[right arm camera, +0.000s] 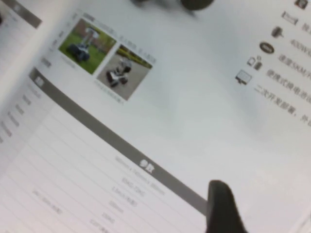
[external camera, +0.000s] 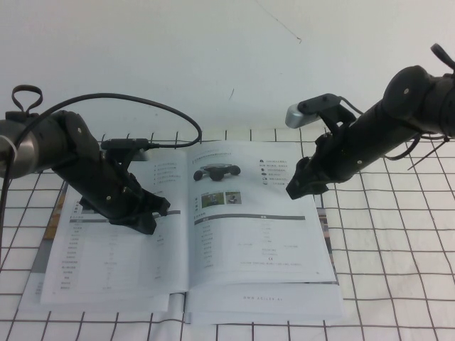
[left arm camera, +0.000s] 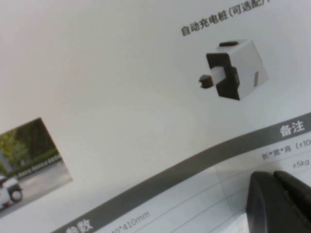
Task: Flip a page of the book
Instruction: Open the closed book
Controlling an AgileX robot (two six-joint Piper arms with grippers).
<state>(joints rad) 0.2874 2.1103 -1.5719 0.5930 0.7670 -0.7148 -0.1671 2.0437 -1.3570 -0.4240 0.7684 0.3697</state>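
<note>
The book (external camera: 192, 234) lies open on the table. Its right-hand page (external camera: 263, 227) lies flat and shows a low black wheeled vehicle, two small photos, a grey bar and a table; it also fills the right wrist view (right arm camera: 160, 111). My left gripper (external camera: 153, 213) is shut and rests its tips on the left-hand page, near a grey bar in the left wrist view (left arm camera: 279, 194). My right gripper (external camera: 295, 186) hovers over the right page's upper right part. One finger (right arm camera: 221, 208) shows over the page, with bare paper beside it, so it looks open.
The book lies on a white cloth with a black grid (external camera: 398, 249). A white wall stands behind. A black cable (external camera: 163, 110) arcs from the left arm over the book's far edge. A stack of lower pages (external camera: 263, 305) sticks out at the book's near edge.
</note>
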